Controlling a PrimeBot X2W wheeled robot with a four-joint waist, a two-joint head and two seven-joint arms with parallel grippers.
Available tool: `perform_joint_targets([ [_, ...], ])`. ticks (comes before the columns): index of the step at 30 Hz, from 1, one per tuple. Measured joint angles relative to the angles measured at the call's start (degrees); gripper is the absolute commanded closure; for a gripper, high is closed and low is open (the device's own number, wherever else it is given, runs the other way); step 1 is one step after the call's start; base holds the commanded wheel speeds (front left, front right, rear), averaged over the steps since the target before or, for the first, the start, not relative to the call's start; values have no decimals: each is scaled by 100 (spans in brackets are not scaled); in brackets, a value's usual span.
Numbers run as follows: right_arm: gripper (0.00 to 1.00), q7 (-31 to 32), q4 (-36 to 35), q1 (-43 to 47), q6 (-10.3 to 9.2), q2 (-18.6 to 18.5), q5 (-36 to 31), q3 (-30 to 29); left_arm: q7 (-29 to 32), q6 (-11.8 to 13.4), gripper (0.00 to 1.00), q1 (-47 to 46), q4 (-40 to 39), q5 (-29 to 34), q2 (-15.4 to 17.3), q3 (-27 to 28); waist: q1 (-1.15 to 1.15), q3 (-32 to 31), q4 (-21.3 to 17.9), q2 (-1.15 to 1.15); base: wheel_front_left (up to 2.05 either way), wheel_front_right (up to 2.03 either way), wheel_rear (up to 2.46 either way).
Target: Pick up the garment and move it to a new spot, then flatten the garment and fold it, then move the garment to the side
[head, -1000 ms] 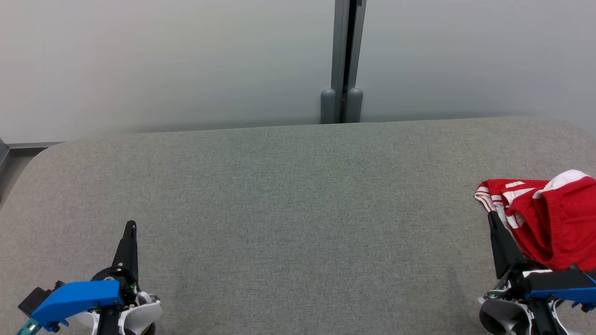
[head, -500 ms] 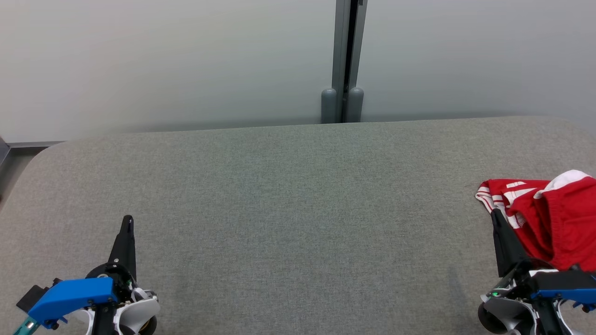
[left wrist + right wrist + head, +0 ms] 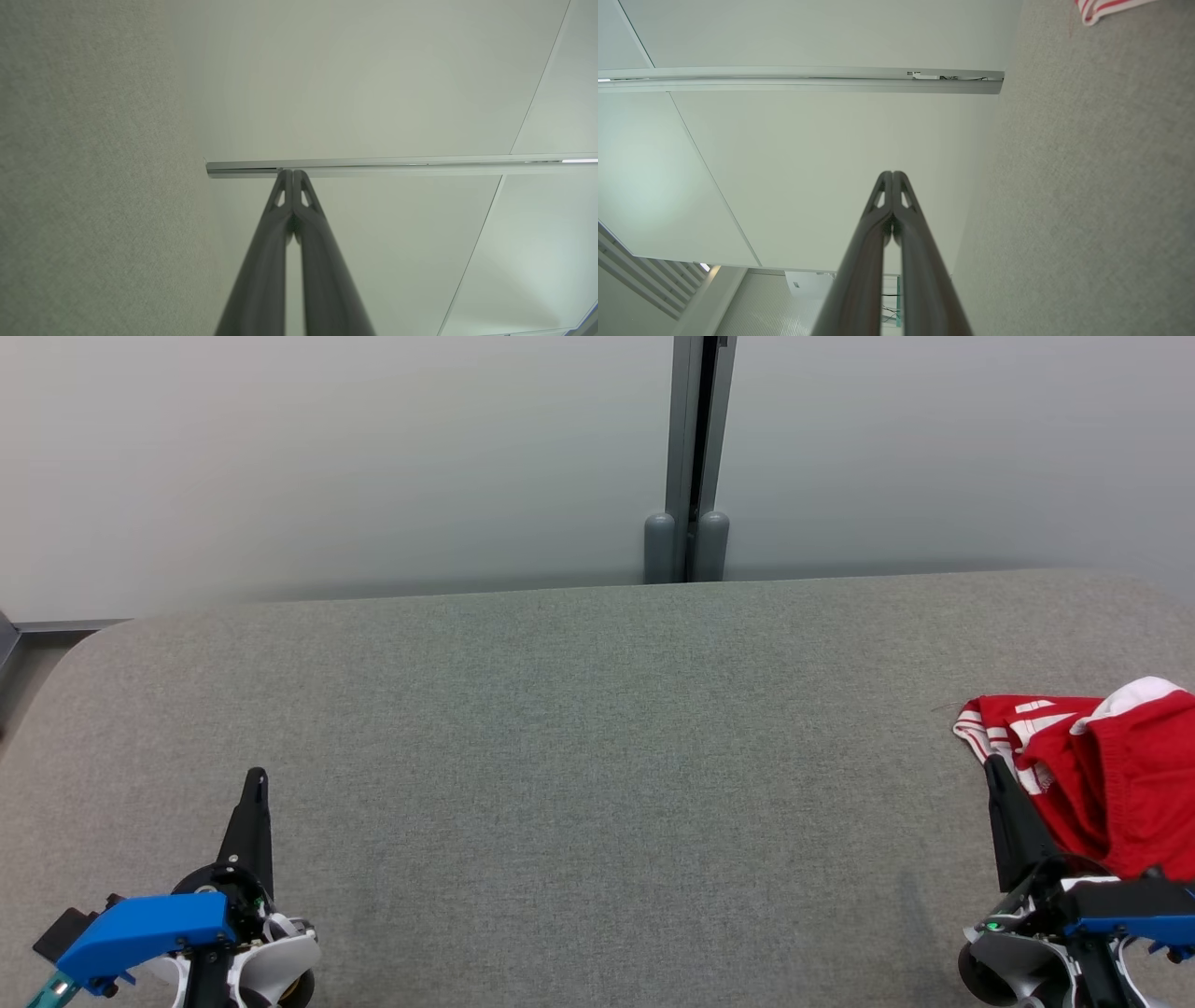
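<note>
head, worktop: grey felt-covered worktop (image 3: 597,756) with rounded corners, butting a pale wall panel (image 3: 327,457)
head, post: grey metal post (image 3: 695,457) upright at the wall, behind the middle of the far edge
head, garment: red garment with white stripes and white trim (image 3: 1111,775), crumpled in a heap at the right edge of the worktop, partly cut by the frame
head, left gripper (image 3: 254,779): lower left, blue-capped wrist, dark fingers seen side-on as one blade, over bare felt, well apart from the garment
head, right gripper (image 3: 995,770): lower right, tip overlaps the garment's left edge; contact cannot be told from here
left wrist, left gripper (image 3: 292,175): jaws together, tips meeting, nothing between them
left wrist, surroundings: worktop (image 3: 93,186) down the left side, wall beyond, aluminium rail (image 3: 397,165) crossing behind the tips
right wrist, right gripper (image 3: 892,175): jaws together, nothing held
right wrist, garment: striped corner of the garment (image 3: 1101,8) at top right, lying on the worktop (image 3: 1087,210), apart from the tips
right wrist, surroundings: wall panels on the left, rail (image 3: 798,79) across the top
</note>
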Motion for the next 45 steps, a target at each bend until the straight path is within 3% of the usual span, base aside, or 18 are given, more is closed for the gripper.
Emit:
perform_joint_targets([
  [45, 100, 0, 0, 3, 0, 0, 0, 0, 0, 0, 100, 0, 0, 0, 0, 0, 0, 0, 0, 0, 0, 0, 0],
])
